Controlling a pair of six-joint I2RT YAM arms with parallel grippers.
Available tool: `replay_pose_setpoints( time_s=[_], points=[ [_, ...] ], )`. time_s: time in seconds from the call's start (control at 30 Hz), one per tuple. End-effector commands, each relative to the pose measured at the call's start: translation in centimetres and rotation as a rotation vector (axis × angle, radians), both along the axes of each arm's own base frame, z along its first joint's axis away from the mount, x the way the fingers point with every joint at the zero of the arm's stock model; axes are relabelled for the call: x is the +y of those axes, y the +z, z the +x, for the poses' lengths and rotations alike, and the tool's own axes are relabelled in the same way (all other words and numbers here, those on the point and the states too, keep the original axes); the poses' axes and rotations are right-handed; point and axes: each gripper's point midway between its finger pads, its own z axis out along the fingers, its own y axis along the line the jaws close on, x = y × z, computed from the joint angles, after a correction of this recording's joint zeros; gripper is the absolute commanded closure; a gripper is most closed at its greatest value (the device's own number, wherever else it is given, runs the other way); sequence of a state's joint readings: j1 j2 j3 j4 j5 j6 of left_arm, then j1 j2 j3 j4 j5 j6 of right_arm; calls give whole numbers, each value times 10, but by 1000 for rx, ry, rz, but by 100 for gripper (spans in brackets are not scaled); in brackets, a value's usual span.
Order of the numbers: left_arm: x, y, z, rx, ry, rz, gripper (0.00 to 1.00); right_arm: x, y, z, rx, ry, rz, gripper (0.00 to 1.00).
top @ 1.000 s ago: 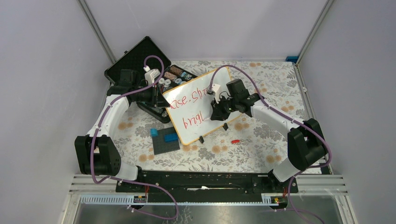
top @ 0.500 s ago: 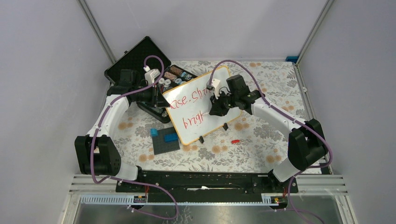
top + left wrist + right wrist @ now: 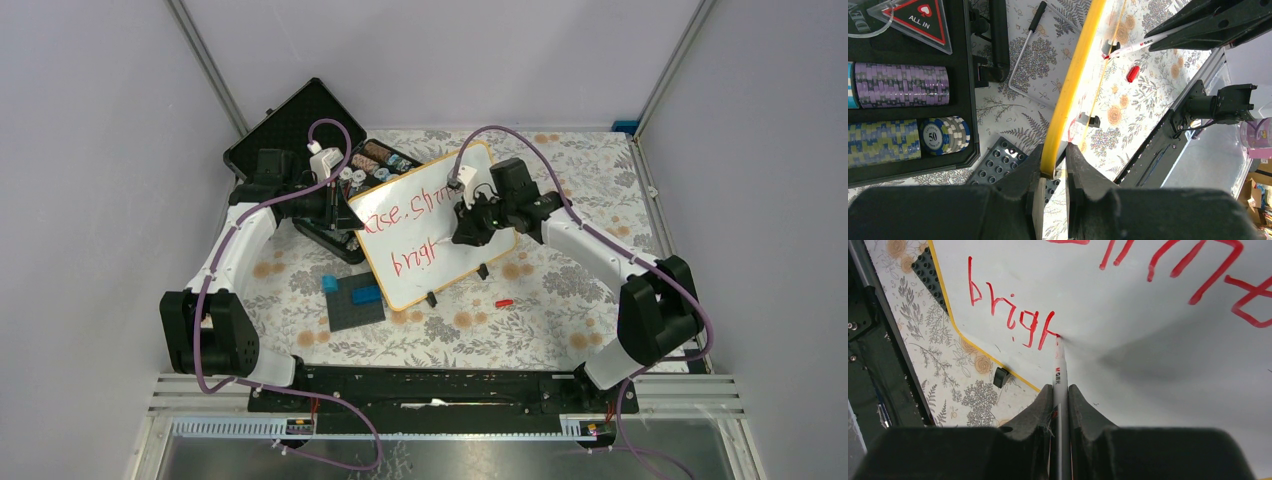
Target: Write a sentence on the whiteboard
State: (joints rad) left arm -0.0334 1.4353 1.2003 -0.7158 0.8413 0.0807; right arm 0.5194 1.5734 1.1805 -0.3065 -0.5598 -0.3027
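The whiteboard [image 3: 470,260] stands tilted on two small black feet at mid-table. Red words [image 3: 412,259] fill two lines, the lower reading "brigh". My left gripper [image 3: 350,212] is shut on the board's left edge; in the left wrist view the frame [image 3: 1068,90] runs up from between my fingers [image 3: 1054,170]. My right gripper [image 3: 462,232] is shut on a white marker [image 3: 1060,380] whose red tip touches the board right after the last letter [image 3: 1048,331]. The marker also shows in the left wrist view [image 3: 1138,46].
An open black case [image 3: 300,130] of poker chips [image 3: 900,85] lies behind the board at the left. A dark grey plate [image 3: 355,300] with blue blocks sits in front of the board. A red marker cap [image 3: 504,301] lies on the floral cloth, right of the board's feet.
My right gripper with the marker has moved up and to the right across the board, adding a stroke to the lower word. The left arm has not moved.
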Motion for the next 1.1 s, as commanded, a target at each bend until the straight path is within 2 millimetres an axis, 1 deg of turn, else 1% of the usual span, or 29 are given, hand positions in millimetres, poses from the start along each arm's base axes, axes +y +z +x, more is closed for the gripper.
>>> replay_pose_setpoints(
  time_s=[0.0, 0.13, 0.43, 0.63, 0.77, 0.93, 1.07],
  points=[
    [3, -11, 6, -60, -16, 86, 100, -11, 16, 17, -92, -41, -1, 100],
    [3, -11, 7, -60, -16, 86, 100, -11, 12, 14, -83, -34, -3, 100],
    [3, -11, 7, -59, -17, 86, 100, -13, -7, 2, -30, -11, -16, 100],
    [3, -12, 7, -57, -16, 86, 100, -14, -10, -5, -14, 6, -15, 100],
    [3, -11, 7, -59, -17, 85, 100, -12, -2, -8, -17, 21, 1, 100],
    [3, -11, 6, -59, -17, 85, 100, -8, 19, -9, -44, 36, 41, 100],
    [3, -10, 6, -61, -15, 86, 100, -9, 29, -3, -65, 18, 55, 100]
  ],
)
